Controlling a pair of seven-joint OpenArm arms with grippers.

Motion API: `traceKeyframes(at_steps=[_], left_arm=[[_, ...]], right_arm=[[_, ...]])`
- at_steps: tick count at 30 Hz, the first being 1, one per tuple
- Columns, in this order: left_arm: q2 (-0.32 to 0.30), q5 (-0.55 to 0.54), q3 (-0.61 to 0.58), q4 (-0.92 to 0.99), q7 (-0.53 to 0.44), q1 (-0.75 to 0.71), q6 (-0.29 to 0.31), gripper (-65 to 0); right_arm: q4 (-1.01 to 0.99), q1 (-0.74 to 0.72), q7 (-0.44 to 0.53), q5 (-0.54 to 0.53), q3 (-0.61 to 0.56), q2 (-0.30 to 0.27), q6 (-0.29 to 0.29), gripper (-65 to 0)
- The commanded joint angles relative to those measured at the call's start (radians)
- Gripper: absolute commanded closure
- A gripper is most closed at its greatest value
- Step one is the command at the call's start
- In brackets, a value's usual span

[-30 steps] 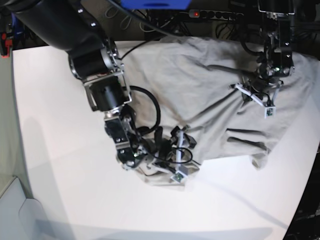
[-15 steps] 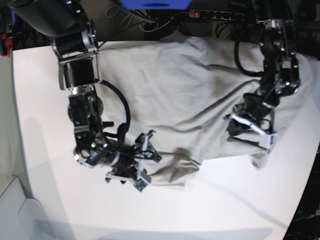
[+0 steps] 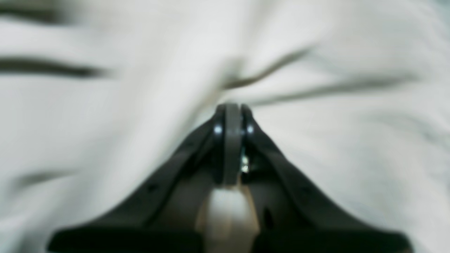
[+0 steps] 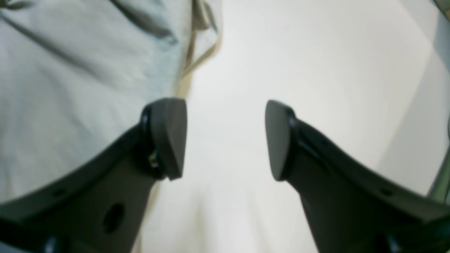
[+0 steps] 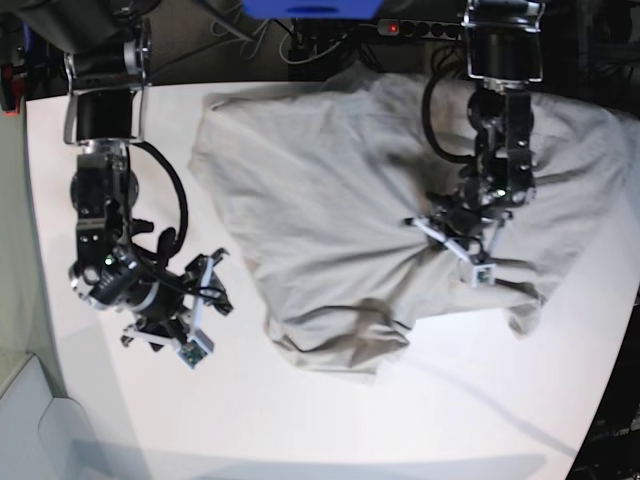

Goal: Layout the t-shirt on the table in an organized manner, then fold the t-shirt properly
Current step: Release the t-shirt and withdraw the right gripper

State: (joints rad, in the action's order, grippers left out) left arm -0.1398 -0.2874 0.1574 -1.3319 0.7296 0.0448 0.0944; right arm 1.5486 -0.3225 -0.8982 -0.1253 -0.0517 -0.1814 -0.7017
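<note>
Sprawling across the far half of the bench [image 5: 330, 430], the t-shirt [image 5: 340, 190] is seen rumpled, its near hem bunched toward the middle and its right part reaching the right edge. The left gripper [image 3: 229, 109] is pressed into the cloth, jaws fully closed; whether a fold is pinched cannot be told. The right gripper [image 4: 225, 137] is held over bare bench near the left edge, jaws wide apart and empty, with the shirt's hem just beside one finger.
</note>
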Motion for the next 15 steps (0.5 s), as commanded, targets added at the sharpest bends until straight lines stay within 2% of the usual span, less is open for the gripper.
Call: traceKeyframes(at_steps=[1,6,7,15], left_arm=[[-0.037,0.044,0.031,-0.001,0.045,-0.007,-0.032,-0.1],[-0.125,0.044,0.136,-0.001,0.045,-0.035,-0.031,-0.1],[-0.134,0.044,0.15,-0.001,0.045,-0.035,-0.031,-0.1],[-0.125,0.044,0.169,-0.076,0.045,-0.085,-0.031,-0.1]], right_arm=[[0.017,-0.017,0.021,-0.01,0.003,-0.005,0.004,-35.9],[0.014,-0.002,0.021,-0.01,0.003,0.009,0.004,-35.9],[0.011,-0.002,0.021,-0.01,0.002,0.026,0.004,-35.9],[0.01,0.02,-0.005,-0.01,-0.004,0.11,0.004,-35.9]])
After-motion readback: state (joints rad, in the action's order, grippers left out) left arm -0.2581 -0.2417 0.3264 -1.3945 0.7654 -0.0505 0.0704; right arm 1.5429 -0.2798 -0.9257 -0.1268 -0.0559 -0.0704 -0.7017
